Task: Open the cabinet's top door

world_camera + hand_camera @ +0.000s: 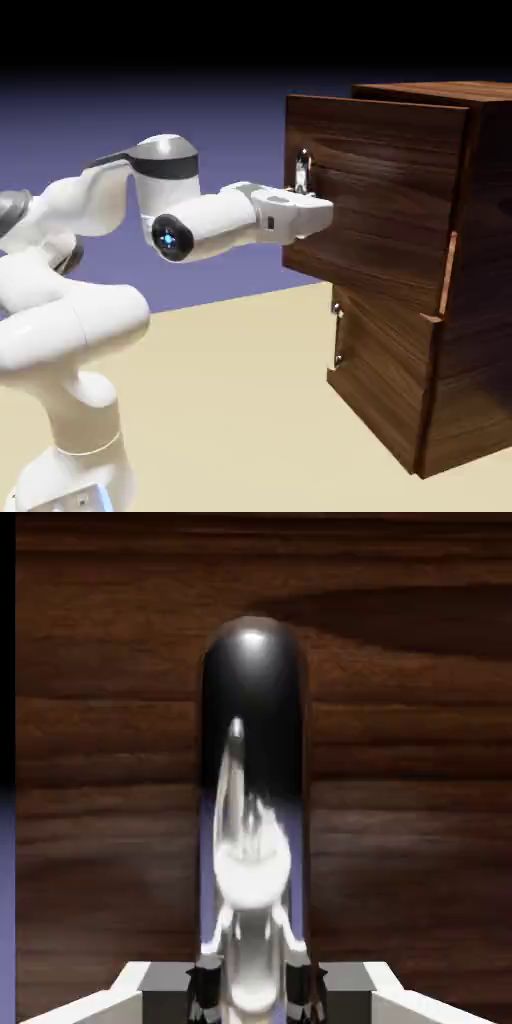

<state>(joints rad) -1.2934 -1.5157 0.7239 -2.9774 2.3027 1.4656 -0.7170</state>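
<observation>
The dark wood-grain cabinet (480,300) stands at the right of the exterior view. Its top door (390,200) juts out past the lower door (385,385), and a pale edge shows at its hinge side. My gripper (322,212) is pressed against the top door at the foot of its silver bar handle (302,172). In the hand view the handle (252,812) rises large and shiny between my fingertips (205,987). My gripper (255,992) is shut on it, with the top door's wood (400,762) filling the background.
The lower door carries a small silver handle (338,335). The tan table (230,400) stretches in front of the cabinet, and my white arm (90,300) reaches in from the lower left.
</observation>
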